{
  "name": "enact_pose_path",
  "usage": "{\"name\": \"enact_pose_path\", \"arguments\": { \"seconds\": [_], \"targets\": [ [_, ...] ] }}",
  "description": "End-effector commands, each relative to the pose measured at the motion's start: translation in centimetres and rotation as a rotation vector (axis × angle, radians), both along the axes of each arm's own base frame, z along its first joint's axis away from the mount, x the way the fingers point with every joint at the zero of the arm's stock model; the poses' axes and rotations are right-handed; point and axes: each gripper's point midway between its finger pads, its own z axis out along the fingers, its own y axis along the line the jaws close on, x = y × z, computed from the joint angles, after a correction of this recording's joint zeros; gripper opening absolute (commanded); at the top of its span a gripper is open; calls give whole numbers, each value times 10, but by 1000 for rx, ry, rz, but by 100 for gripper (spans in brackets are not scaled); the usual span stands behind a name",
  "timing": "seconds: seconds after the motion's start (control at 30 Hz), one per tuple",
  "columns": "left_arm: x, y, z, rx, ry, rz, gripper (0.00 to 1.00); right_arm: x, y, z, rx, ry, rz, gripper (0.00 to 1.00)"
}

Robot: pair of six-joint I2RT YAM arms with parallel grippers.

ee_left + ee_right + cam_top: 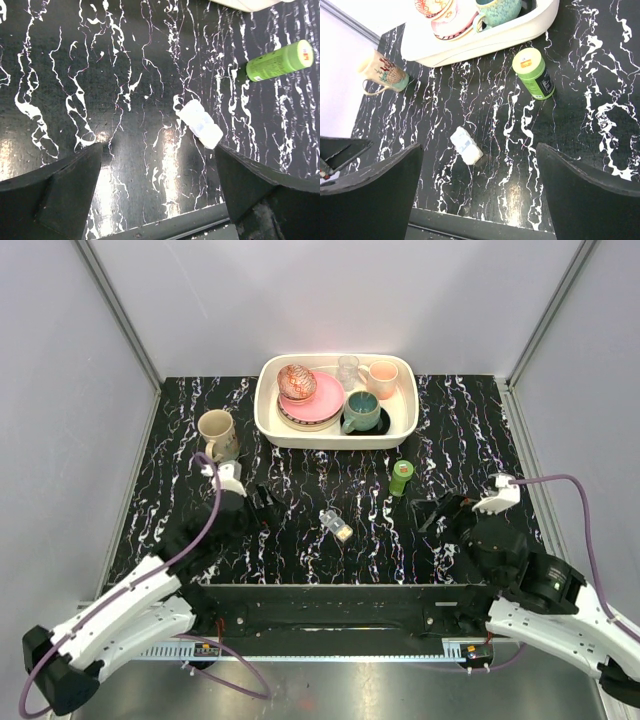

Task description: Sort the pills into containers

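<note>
The containers [336, 525] are a short clear plastic strip lying at an angle on the black marbled table, between the two arms. A yellowish spot, the pills [343, 533], shows at the strip's near end in the top view. My left gripper [264, 506] is open just left of the strip, with nothing between its jaws. In the left wrist view the containers [201, 124] lie just beyond the right fingertip of that gripper [157, 150]. My right gripper [440, 512] is open and empty to the strip's right. Its wrist view shows the containers [466, 145] ahead of the gripper [479, 150], nearer its left finger.
A small green bottle [401, 477] stands behind the strip, to its right. A white tray [268, 420] at the back holds plates, cups and a glass. A cream mug [217, 434] stands left of the tray. The table's metal front edge [165, 227] runs just below the grippers.
</note>
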Motion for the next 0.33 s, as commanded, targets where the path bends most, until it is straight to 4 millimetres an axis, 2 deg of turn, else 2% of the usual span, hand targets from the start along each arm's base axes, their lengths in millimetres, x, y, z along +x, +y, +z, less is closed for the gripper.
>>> {"name": "enact_pose_path", "arguments": {
  "seconds": [0.0, 0.17, 0.3],
  "targets": [
    [-18, 16, 3, -13, -5, 13, 99, 0, -16, -10, 67, 16, -95, 100],
    [-29, 27, 14, -61, -70, 10, 99, -2, -20, -18, 114, 22, -119, 100],
    [-30, 36, 36, -112, -158, 42, 99, -3, -21, -22, 112, 28, -118, 100]
  ]
}}
